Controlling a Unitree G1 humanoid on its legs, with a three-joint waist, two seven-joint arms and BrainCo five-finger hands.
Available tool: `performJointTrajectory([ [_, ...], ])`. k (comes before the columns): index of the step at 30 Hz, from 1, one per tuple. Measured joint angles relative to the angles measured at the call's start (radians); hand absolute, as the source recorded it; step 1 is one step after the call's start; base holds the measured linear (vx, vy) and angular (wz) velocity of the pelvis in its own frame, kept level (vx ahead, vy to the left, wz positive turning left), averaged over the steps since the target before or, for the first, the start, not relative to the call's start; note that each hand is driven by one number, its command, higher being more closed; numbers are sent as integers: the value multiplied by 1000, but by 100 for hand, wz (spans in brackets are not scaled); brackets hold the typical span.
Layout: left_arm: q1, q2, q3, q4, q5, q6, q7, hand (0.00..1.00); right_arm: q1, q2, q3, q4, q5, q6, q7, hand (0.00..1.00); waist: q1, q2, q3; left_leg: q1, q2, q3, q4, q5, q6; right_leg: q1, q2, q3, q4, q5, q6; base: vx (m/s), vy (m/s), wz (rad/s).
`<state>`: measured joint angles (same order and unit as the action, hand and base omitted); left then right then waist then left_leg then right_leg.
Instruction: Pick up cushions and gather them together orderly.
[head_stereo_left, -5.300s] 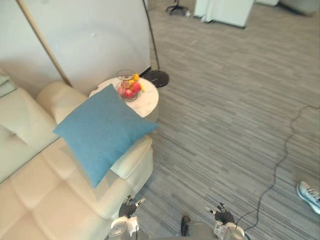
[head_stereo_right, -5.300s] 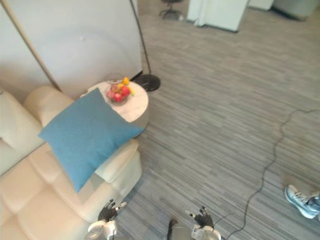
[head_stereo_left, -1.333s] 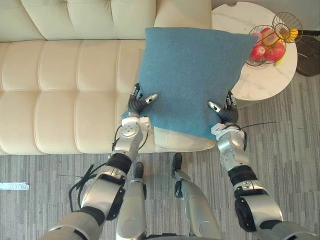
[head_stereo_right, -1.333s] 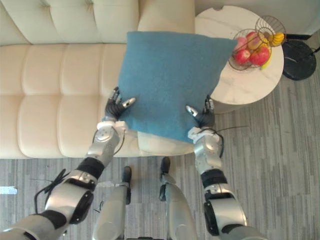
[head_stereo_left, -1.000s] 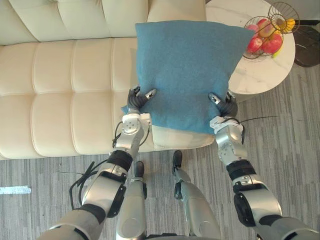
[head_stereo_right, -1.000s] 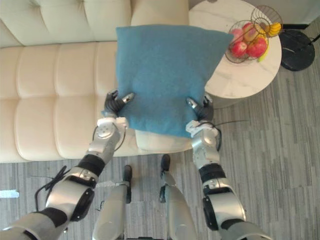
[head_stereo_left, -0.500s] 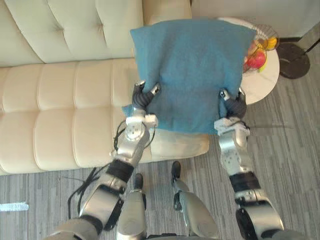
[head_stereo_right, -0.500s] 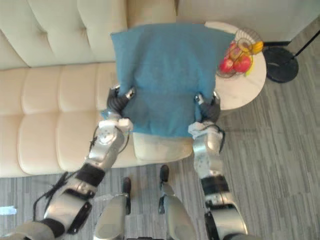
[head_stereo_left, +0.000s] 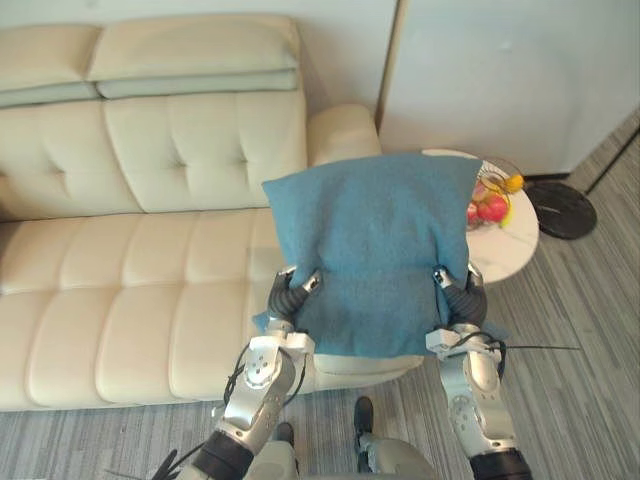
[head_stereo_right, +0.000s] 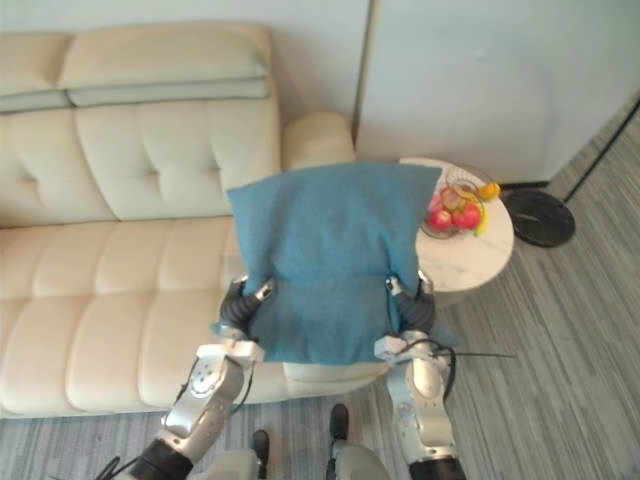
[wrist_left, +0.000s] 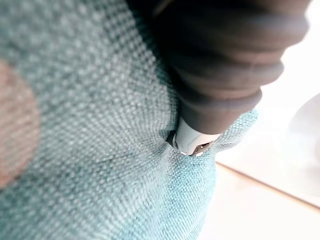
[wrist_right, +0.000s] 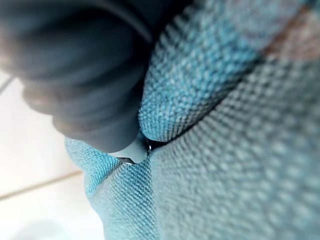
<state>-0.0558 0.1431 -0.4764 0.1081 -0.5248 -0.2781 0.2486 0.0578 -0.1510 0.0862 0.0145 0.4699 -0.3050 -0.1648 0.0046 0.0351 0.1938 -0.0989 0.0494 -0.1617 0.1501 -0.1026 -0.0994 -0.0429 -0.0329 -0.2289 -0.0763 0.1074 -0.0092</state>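
Now, the biggest thing before you is the cream tufted leather sofa (head_stereo_left: 130, 290), which runs from the far left across to a rounded armrest right of centre, with two flat cream back pillows (head_stereo_left: 190, 55) lying along the top of its backrest. Grey striped carpet (head_stereo_left: 590, 330) covers the floor to the right and along the sofa's near edge.

Your task's teal woven square cushion (head_stereo_left: 375, 250) is held up facing you between both hands. From the head views it covers the sofa's right seat end and part of the armrest, and its far right corner overlaps the edge of the table. You cannot tell from these views whether its lower edge touches the seat.

Just right of the sofa stands a round white marble side table (head_stereo_left: 510, 245). Farther right, on the carpet, sits a black round lamp base (head_stereo_left: 563, 208) with a thin pole rising from it. On the table, a wire fruit bowl (head_stereo_left: 490, 200) holds red apples and a yellow fruit, partly hidden behind the cushion.

Your left hand (head_stereo_left: 290, 295) clamps the cushion's lower left edge, thumb on the face toward you and fingers curled behind. Your right hand (head_stereo_left: 455, 295) grips the lower right edge the same way. In each wrist view the weave puckers where a thumb tip presses into it.
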Motion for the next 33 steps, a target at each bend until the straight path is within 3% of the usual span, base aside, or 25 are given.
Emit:
performJointTrajectory([
  [1,-5,-2,-5,0,0,0,0,100,1,-15,0,0,0,-4,-2,100,-3,6,-5,-47,-14,-44,12,32,-11,-29,-20,-68,34,-23,1,-124,26,171],
  [3,-6,-3,-6,-6,0,0,0,100,-4,-25,0,0,-1,-5,-4,100,5,13,-9,-91,-21,-26,-9,87,-17,-71,-48,-136,92,-58,-6,-143,31,139],
  [4,-6,-5,-6,-7,-1,0,1,100,-10,-27,0,0,-15,-2,-9,100,11,30,-17,-105,-2,36,-65,92,7,-87,-64,-194,118,-75,-15,-159,12,131],
  [7,-9,-9,-4,-13,-8,-1,3,100,-50,-30,0,-1,-78,1,-36,100,31,25,-16,-168,58,267,59,46,77,-111,-152,-281,161,-67,-15,-101,87,97],
  [8,-9,-10,-4,-17,-9,-1,3,100,-57,-38,0,-1,-79,1,-37,100,30,27,-17,-161,80,306,124,42,76,-108,-188,-294,173,-62,-6,-53,195,64],
  [10,-8,-12,-5,-28,-9,-1,3,100,-59,-51,-1,-1,-79,1,-38,100,25,26,-17,-134,123,354,171,19,76,-93,-215,-311,167,-44,21,-52,279,43],
  [11,-7,-18,-7,-40,-9,-2,3,100,-61,-61,-4,-1,-79,-1,-38,100,12,50,-33,-98,175,413,162,12,74,-81,-223,-327,156,-22,52,-75,488,58],
  [12,-10,-24,-8,-41,-9,-5,2,100,-64,-56,-9,0,-79,-2,-39,100,-14,49,-43,-70,158,440,97,-12,-11,-72,-242,-334,133,7,83,-72,517,55],
  [13,-9,-20,-8,-40,-10,-8,2,100,-61,-46,-10,1,-79,-2,-39,100,-21,30,-46,-70,130,442,86,-2,-8,-70,-259,-333,113,26,81,-35,386,46],
  [14,1,-6,-15,-38,-18,-13,2,100,-52,-26,-11,2,-80,1,-39,100,-24,-10,-65,-67,84,438,50,11,8,-66,-278,-317,87,34,84,2,247,34],
  [15,1,1,-22,-36,-28,-12,2,100,-46,-19,-16,3,-87,1,-39,100,-25,-23,-73,-65,61,428,37,19,19,-56,-281,-304,84,38,99,52,239,39],
  [18,1,3,-34,-36,-28,-11,2,100,-42,-11,-35,9,-116,8,-38,100,-21,-27,-75,-58,14,403,39,16,41,-47,-315,-268,146,42,93,49,206,32],
  [19,4,7,-40,-35,-28,-8,-2,100,-35,-8,-45,33,-116,13,-33,100,-22,-23,-72,-18,5,381,3,24,60,-95,-304,-76,283,-39,44,25,230,36],
  [20,4,10,-40,-33,-27,-7,-5,100,-35,-3,-45,42,-116,13,-33,100,-26,-24,-73,-7,10,375,-7,32,64,-107,-277,-6,318,-79,62,42,104,58],
  [21,4,15,-40,-27,-28,-7,-10,100,-30,8,-45,54,-113,15,-32,100,-47,-27,-74,16,11,355,-34,49,65,-111,-184,129,389,-160,87,26,-56,46],
  [22,5,17,-40,-18,-28,-9,-13,100,-32,18,-45,57,-112,15,-31,100,-46,-37,-78,32,-1,349,-48,53,62,-109,-155,120,383,-193,59,32,-66,33],
  [28,0,39,-54,-14,-27,5,-18,100,-32,13,-51,83,-74,20,-10,100,-72,-40,-80,-2,-6,324,-64,72,50,-86,-133,149,285,-202,56,32,-32,5],
  [29,0,40,-78,-13,-28,13,-18,100,-5,13,-67,83,-70,22,-10,100,-80,-44,-78,4,-7,296,-54,69,47,-58,-129,161,284,-237,60,45,-96,55],
  [31,1,32,-101,-13,-27,21,-20,100,31,16,-81,82,-53,26,-10,100,-81,-43,-78,-4,6,263,9,43,32,-20,-123,125,294,-253,66,40,-120,54],
  [33,8,24,-96,-20,-27,20,-26,100,66,31,-81,34,-35,35,-11,100,-60,-35,-80,-63,73,277,212,-36,12,17,-87,108,306,-284,49,-5,-104,11],
])
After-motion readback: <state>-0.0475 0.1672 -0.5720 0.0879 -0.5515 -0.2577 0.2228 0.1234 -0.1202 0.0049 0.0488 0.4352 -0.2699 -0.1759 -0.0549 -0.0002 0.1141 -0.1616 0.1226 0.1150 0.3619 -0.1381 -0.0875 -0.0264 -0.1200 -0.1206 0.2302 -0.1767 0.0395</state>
